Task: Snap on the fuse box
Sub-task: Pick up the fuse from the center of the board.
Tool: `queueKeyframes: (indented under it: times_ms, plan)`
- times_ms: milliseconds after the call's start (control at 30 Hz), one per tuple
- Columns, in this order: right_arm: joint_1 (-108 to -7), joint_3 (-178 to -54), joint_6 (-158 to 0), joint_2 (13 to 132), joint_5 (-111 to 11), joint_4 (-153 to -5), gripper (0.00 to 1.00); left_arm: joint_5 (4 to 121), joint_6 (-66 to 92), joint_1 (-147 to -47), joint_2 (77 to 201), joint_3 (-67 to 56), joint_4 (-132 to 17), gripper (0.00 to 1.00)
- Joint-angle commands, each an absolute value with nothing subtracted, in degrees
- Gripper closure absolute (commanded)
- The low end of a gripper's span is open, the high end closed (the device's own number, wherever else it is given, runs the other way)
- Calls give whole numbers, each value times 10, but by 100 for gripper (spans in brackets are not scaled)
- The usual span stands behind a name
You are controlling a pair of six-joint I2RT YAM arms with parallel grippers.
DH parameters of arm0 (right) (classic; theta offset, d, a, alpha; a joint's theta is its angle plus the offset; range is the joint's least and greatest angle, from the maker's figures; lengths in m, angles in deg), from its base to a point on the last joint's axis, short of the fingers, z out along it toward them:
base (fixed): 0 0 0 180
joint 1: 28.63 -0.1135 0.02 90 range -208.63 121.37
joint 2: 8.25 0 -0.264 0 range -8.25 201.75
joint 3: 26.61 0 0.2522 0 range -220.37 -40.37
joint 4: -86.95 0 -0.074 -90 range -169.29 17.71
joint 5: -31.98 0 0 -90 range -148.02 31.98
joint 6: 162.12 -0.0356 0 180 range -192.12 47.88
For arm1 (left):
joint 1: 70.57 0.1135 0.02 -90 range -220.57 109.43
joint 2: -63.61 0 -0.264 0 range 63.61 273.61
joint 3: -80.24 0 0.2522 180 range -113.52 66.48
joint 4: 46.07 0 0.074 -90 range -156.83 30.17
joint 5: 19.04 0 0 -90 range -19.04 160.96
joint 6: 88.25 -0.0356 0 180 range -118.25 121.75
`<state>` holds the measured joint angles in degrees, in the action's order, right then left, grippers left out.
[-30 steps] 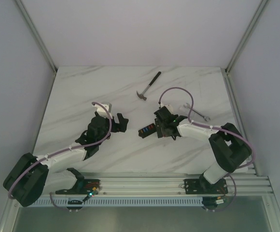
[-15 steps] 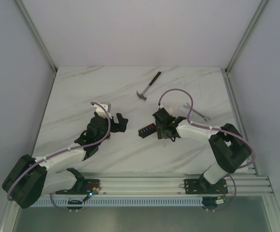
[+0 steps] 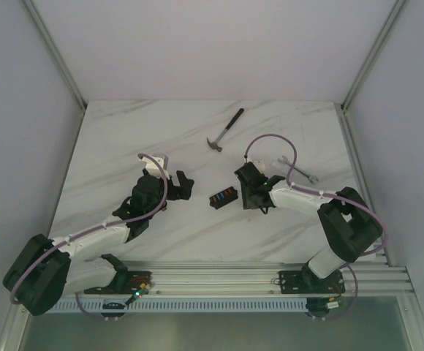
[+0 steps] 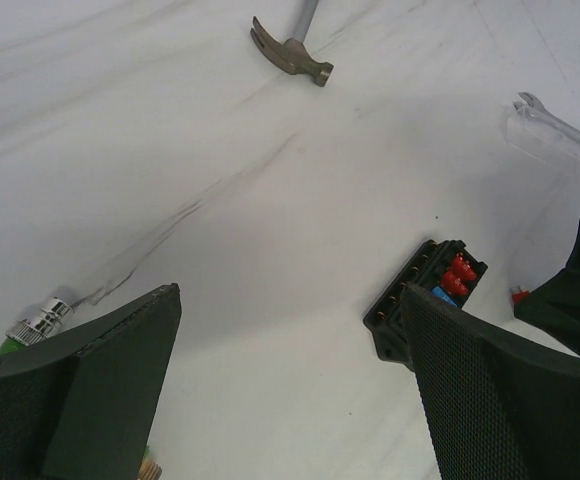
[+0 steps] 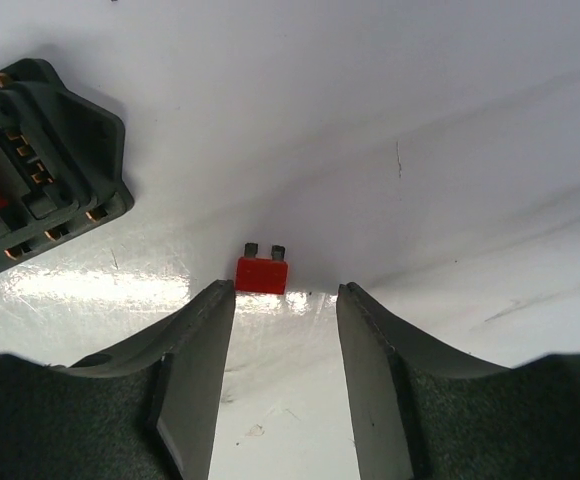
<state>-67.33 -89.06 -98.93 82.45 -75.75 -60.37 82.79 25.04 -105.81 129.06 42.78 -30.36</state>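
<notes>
Soft, even light falls from above on the marble table (image 3: 124, 146) in the overhead view. Shadows under the arms are faint, and the picture is slightly grainy. In the left wrist view the left gripper (image 4: 290, 298) reads as dark masses at 5 and 7 o'clock, while the hammer (image 4: 290, 55) at 12 o'clock is sharp. In the right wrist view a white glare streak lies at 9 o'clock, grey shadow surrounds the red fuse (image 5: 261, 273), and the right gripper (image 5: 285, 290) is underexposed.

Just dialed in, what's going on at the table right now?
The right gripper is down at the table with its jaws apart, a loose red fuse lying just in front of it, not gripped. The fuse box sits on the table beside it, held by neither arm. The left gripper hovers wide open nearby, empty.
</notes>
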Motion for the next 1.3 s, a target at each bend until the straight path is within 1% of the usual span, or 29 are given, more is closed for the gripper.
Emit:
queueKeyframes:
  times_ms: [0,100,300,467,733,1267]
  plan:
    - [-668,-879,-992,826,-766,-587,49,824,245,-1055,1282,412,-305,0]
    - [-662,-873,-998,815,-779,-587,50,824,242,-1056,1279,413,-308,0]
    - [-660,-878,-959,825,-730,-605,50,820,240,-1056,1282,410,-309,0]
    - [-660,-883,-951,840,-723,-615,51,817,241,-1056,1282,410,-309,0]
    - [-660,-888,-948,857,-714,-616,61,814,241,-1055,1284,407,-312,0]
    - [-646,-889,-990,869,-763,-584,64,800,241,-1055,1294,398,-315,1]
